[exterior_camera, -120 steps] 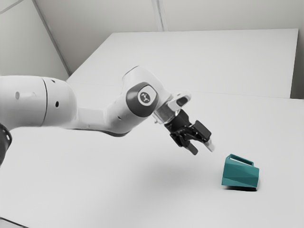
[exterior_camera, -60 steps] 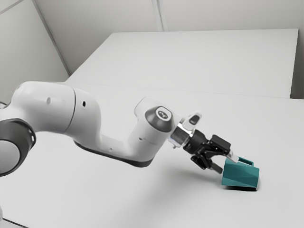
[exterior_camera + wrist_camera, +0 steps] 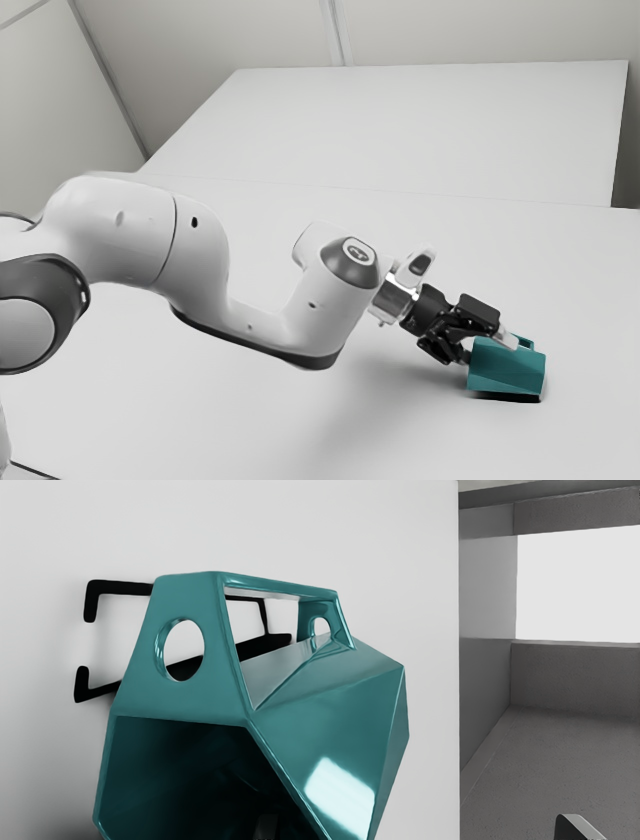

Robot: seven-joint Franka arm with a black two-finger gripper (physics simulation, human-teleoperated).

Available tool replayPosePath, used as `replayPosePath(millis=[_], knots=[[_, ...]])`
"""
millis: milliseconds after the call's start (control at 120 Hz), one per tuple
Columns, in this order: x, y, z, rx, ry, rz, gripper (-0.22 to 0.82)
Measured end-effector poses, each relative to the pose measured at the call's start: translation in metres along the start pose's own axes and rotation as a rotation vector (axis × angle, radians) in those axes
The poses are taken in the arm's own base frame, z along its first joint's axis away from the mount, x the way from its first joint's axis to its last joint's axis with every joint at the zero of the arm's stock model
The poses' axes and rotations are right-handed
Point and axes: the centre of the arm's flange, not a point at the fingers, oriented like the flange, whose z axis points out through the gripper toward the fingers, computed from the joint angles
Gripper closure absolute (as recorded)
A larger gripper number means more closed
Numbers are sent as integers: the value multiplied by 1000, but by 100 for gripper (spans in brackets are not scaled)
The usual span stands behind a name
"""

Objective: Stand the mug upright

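Observation:
The teal faceted mug (image 3: 507,368) lies on its side at the exterior view's lower right. Its open mouth faces my gripper (image 3: 488,350), which reaches it from the exterior view's left. In the wrist view the mug (image 3: 335,700) shows its dark hollow and its handle with round holes. My gripper (image 3: 420,827) is open there, one fingertip in front of or inside the mug's mouth and the other outside, beyond the mug's faceted wall. I cannot tell whether either finger touches the mug.
The white table (image 3: 300,420) extends around the mug and beneath the arm. Behind it stands a large pale panel or surface (image 3: 420,130). Past the table's edge, the wrist view shows a grey floor (image 3: 560,760) and walls.
My gripper has moved down and toward the exterior view's right, from a spot apart from the mug to right at its mouth. The mug has kept its place and pose.

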Motion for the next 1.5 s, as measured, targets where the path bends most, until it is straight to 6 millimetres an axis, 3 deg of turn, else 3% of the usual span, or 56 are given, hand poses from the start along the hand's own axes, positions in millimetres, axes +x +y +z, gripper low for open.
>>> replayPosePath(millis=[167,292,492,792,950,1075,1258,1500], knots=[[3,4,-2,-2,15,29,44],[4,6,-5,-1,21,53,62],[5,13,-9,1,28,89,73],[-6,47,-31,4,54,168,78],[-23,69,-77,77,83,260,78],[-12,75,-121,228,48,395,78],[13,48,-190,465,-59,461,79],[49,12,-294,757,-118,405,79]])
